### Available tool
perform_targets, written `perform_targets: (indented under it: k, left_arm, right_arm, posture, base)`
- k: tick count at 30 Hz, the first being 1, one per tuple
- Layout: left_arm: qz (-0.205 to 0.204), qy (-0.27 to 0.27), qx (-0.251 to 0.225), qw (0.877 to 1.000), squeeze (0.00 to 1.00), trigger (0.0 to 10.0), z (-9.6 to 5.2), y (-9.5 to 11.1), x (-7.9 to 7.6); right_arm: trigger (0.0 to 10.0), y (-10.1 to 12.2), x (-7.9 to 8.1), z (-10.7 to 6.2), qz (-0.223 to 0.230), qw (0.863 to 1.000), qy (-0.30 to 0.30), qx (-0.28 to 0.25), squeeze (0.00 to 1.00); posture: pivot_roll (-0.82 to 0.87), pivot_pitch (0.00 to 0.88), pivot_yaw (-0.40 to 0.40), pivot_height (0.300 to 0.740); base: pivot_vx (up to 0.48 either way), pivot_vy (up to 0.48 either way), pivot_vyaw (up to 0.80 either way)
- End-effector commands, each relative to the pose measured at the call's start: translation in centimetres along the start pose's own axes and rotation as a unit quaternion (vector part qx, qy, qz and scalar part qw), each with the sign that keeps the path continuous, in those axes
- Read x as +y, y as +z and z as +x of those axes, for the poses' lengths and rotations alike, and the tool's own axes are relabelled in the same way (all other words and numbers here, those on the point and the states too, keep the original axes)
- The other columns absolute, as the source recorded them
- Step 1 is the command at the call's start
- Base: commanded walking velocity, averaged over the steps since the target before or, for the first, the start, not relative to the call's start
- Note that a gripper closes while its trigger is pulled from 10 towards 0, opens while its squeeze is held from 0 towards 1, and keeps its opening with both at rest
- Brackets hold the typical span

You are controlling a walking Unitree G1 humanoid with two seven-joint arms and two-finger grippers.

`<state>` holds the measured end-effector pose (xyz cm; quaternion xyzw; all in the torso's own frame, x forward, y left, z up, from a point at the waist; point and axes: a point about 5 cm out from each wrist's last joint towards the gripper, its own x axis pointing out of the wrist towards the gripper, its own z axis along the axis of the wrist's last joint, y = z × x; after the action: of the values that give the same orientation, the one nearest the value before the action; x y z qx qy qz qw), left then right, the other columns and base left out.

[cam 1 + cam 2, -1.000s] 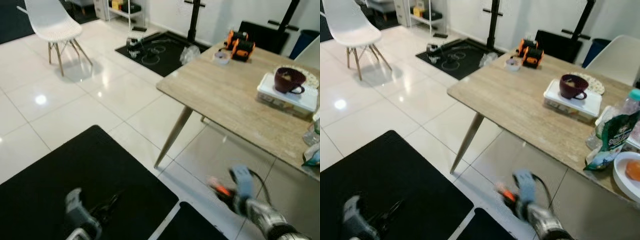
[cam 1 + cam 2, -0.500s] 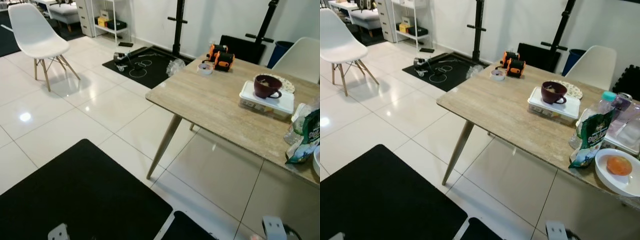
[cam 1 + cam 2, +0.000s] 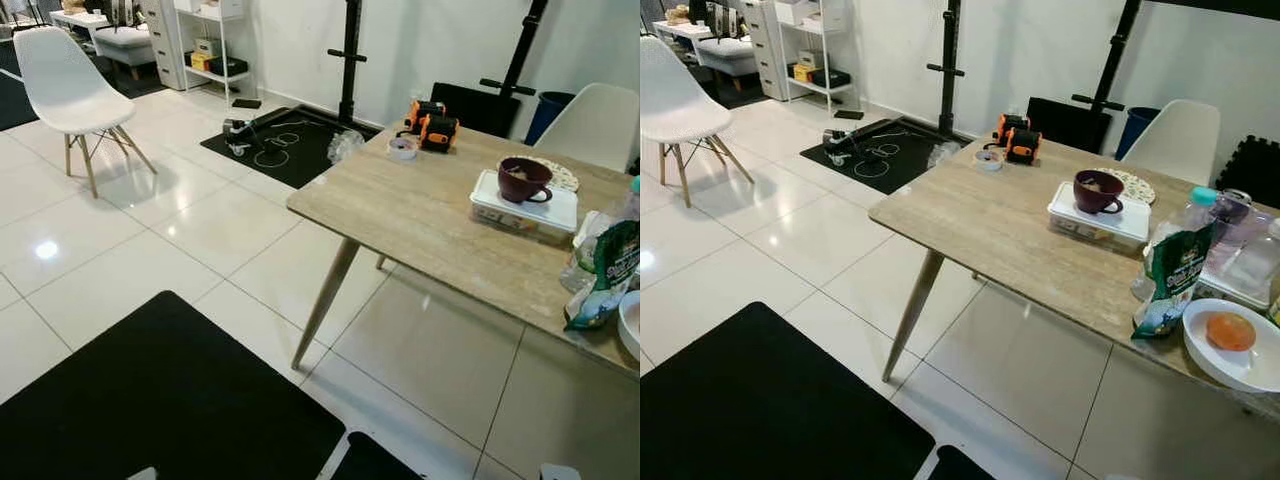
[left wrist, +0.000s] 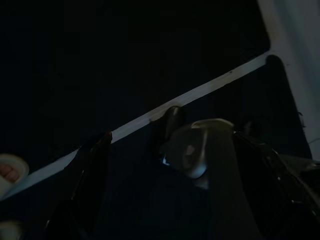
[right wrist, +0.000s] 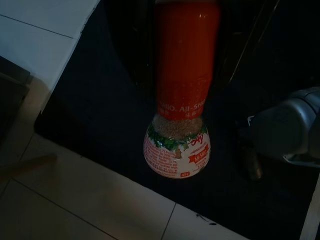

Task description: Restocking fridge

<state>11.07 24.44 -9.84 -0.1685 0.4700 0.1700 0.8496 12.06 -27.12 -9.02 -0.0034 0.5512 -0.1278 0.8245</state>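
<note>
Hanging low over a black floor mat [image 5: 100,100], the right gripper [image 5: 187,50] clamps a seasoning shaker [image 5: 179,135] by its red cap, one black finger [image 5: 250,40] on each side; the shaker's rounded glass body, filled with pale granules under a red and green label, points away from the wrist toward the white floor tiles [image 5: 75,200] just past the mat's edge. Beside it stands the robot's grey foot [image 5: 287,125]. In the left wrist view, very dark, the left gripper [image 4: 130,145] hangs over the same mat, its fingers [image 4: 92,165] apart and empty. Ahead stands a wooden table [image 3: 1000,225] bearing a maroon mug [image 3: 1097,190] on a white container [image 3: 1098,222], a green snack bag [image 3: 1170,278] and a white bowl [image 3: 1240,355].
</note>
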Motion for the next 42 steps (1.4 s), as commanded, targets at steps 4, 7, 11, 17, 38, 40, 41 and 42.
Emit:
perform_targets:
  k: [4, 7, 11, 17, 38, 40, 41, 42]
  left_arm:
    - [0.024, -0.008, 0.020, 0.999, 0.00, 10.0, 0.1, -0.9, -0.9]
    - [0.044, -0.011, 0.029, 0.999, 0.00, 10.0, 0.1, -0.8, -1.0]
    - [0.051, -0.013, 0.023, 0.998, 0.00, 10.0, 0.3, -0.1, -1.2]
    - [0.039, -0.014, -0.032, 0.999, 0.00, 10.0, 0.9, 3.5, -2.1]
    - [0.097, -0.039, 0.004, 0.994, 0.00, 10.0, 1.0, 1.8, -3.3]
    - [0.109, -0.046, 0.000, 0.993, 0.00, 10.0, 1.1, 2.3, -3.8]
    - [0.113, -0.049, -0.003, 0.992, 0.00, 10.0, 1.2, 2.6, -4.0]
    - [0.116, -0.050, -0.005, 0.992, 0.00, 10.0, 1.2, 2.8, -4.1]
  right_arm:
    - [10.0, 0.7, 0.5, 0.1, 0.010, 1.000, -0.002, -0.014, 0.00]
    - [10.0, -0.8, 1.6, 0.1, 0.013, 1.000, 0.008, 0.004, 0.00]
    - [10.0, -1.5, 1.7, 0.1, 0.012, 1.000, 0.006, 0.016, 0.00]
    - [10.0, -2.3, 1.7, 0.0, -0.027, 0.999, 0.007, 0.040, 0.00]
    - [10.0, 1.1, 2.8, 0.3, -0.044, 0.999, 0.002, 0.004, 0.00]
    - [10.0, 1.2, 3.2, 0.3, -0.052, 0.999, 0.004, 0.002, 0.00]
    - [10.0, 1.3, 3.3, 0.3, -0.056, 0.998, 0.005, 0.002, 0.00]
    - [10.0, 1.3, 3.5, 0.4, -0.060, 0.998, 0.006, 0.002, 0.00]
  posture:
    - [-0.09, 0.015, 0.002, 0.740]
    - [-0.12, 0.038, 0.028, 0.740]
    - [-0.13, 0.010, 0.032, 0.740]
    - [-0.08, 0.013, 0.008, 0.740]
    - [-0.07, 0.000, 0.022, 0.740]
    - [-0.07, 0.000, 0.027, 0.740]
    - [-0.06, 0.000, 0.026, 0.740]
    - [-0.06, 0.000, 0.026, 0.740]
  base:
    - [0.000, 0.000, 0.00]
    - [0.000, 0.000, -0.27]
    - [0.000, 0.000, -0.80]
    - [0.000, 0.000, -0.80]
    - [0.000, 0.000, -0.80]
    - [0.000, 0.000, -0.80]
    - [0.000, 0.000, -0.80]
    - [0.000, 0.000, -0.80]
